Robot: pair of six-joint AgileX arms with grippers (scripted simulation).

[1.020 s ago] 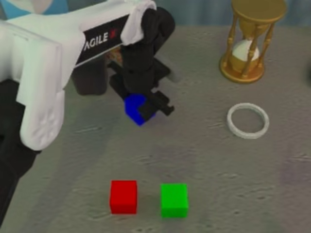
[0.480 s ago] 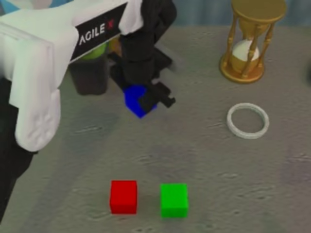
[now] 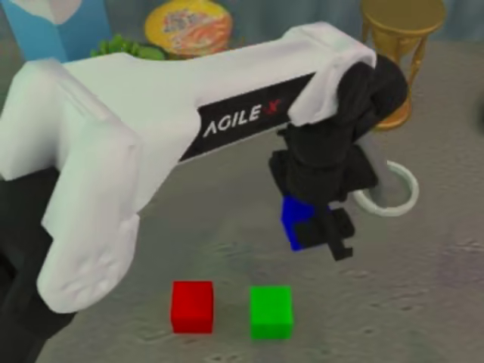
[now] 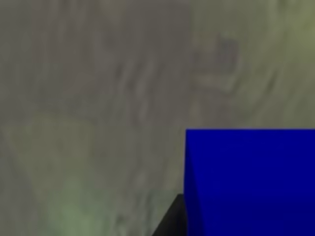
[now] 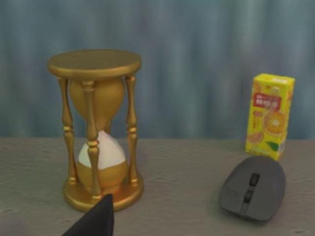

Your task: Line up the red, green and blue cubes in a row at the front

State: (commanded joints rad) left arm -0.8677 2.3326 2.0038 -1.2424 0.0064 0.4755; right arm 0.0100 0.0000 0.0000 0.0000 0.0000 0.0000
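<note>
My left gripper (image 3: 314, 231) is shut on the blue cube (image 3: 296, 219) and holds it above the table, right of centre. In the left wrist view the blue cube (image 4: 251, 182) fills the near corner over bare table. The red cube (image 3: 192, 306) and the green cube (image 3: 271, 311) sit side by side near the front edge, a small gap between them. The held cube hangs behind and slightly right of the green one. My right arm is parked outside the top view; only a dark edge of its gripper (image 5: 96, 221) shows in the right wrist view.
A gold hourglass (image 3: 393, 60) stands at the back right, with a white ring (image 3: 393, 198) in front of it, partly under the left arm. A noodle cup (image 3: 189, 26) and a blue carton (image 3: 53, 26) stand at the back left. A grey mouse (image 5: 253, 187) and a juice carton (image 5: 270, 115) lie farther right.
My left arm has swung to the right and toward the front, carrying the blue cube with it. The red and green cubes have not moved.
</note>
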